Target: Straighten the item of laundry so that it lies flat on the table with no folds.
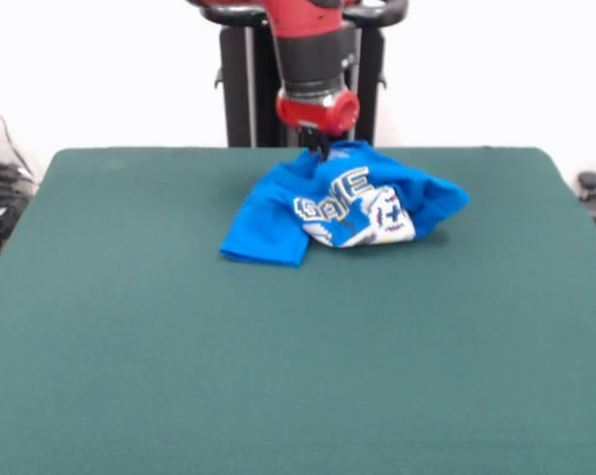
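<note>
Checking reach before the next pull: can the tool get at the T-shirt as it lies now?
Probably yes. The tool is already down at the far edge of the crumpled T-shirt, with nothing else on the table in its way. Its tips are hidden, so a grip is unconfirmed.

The table (179, 376) is a broad rectangle covered in plain dark green felt-like cloth. Directly on it lies one bright blue T-shirt (278, 213), crumpled and folded over itself, toward the table's far edge, near the middle of that edge.
</note>
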Available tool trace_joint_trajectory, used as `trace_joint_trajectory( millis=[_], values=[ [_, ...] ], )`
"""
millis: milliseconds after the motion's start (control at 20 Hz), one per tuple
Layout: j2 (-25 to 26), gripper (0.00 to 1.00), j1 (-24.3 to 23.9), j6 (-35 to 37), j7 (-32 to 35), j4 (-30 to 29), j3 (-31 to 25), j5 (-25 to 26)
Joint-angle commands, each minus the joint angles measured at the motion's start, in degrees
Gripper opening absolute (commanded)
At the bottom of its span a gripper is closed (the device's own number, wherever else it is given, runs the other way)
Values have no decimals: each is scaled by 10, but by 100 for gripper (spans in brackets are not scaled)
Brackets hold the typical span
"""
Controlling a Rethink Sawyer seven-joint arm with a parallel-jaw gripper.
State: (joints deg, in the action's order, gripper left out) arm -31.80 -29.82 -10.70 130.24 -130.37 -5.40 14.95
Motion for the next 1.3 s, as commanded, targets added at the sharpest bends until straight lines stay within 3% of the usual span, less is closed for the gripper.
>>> trace_joint_trajectory(
  millis=[50, 300, 550, 750, 900, 1050, 1300],
  values=[
    [-36, 0, 75, 137, -16, 42, 109, 5],
    [78, 0, 74, 30, 33, 93, 103, 23],
    [98, 0, 83, -5, 53, 113, 94, 8],
    [39, 0, 106, 59, 52, 122, 83, -28],
    [-3, 0, 156, 138, 55, 149, 108, -71],
    [-20, 0, 195, 215, 52, 194, 134, -101],
    [-32, 0, 214, 317, 47, 259, 138, -115]
  ],
)
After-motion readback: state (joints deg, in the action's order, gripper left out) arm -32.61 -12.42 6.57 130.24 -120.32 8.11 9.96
